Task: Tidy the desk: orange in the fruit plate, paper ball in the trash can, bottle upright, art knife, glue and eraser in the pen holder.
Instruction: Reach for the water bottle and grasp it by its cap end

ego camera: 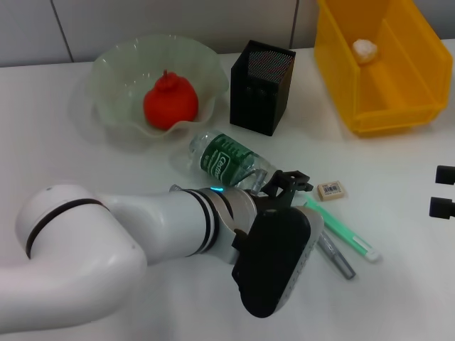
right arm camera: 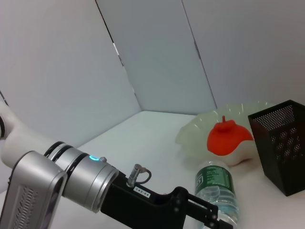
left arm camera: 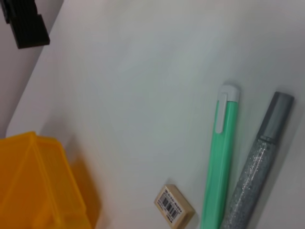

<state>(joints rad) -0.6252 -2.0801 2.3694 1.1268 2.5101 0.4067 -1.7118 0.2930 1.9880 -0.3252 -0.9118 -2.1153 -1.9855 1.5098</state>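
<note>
The orange (ego camera: 170, 104) sits in the fruit plate (ego camera: 114, 67). The paper ball (ego camera: 365, 50) lies in the yellow trash can (ego camera: 398, 92). The bottle (ego camera: 229, 160) lies on its side in front of the plate. My left gripper (ego camera: 290, 182) hovers just past the bottle's cap end, close to the eraser (ego camera: 331, 190). The green art knife (ego camera: 350, 240) and the silver glitter glue (ego camera: 337, 256) lie side by side right of my left wrist. The pen holder (ego camera: 261, 87) stands behind the bottle. My right gripper (ego camera: 442, 192) is open and empty at the right edge.
The left wrist view shows the eraser (left arm camera: 174, 206), art knife (left arm camera: 221, 157), glue (left arm camera: 255, 171), a trash can corner (left arm camera: 38, 186) and the right gripper (left arm camera: 26, 24). The right wrist view shows the bottle (right arm camera: 217, 191), orange (right arm camera: 228, 138) and pen holder (right arm camera: 281, 143).
</note>
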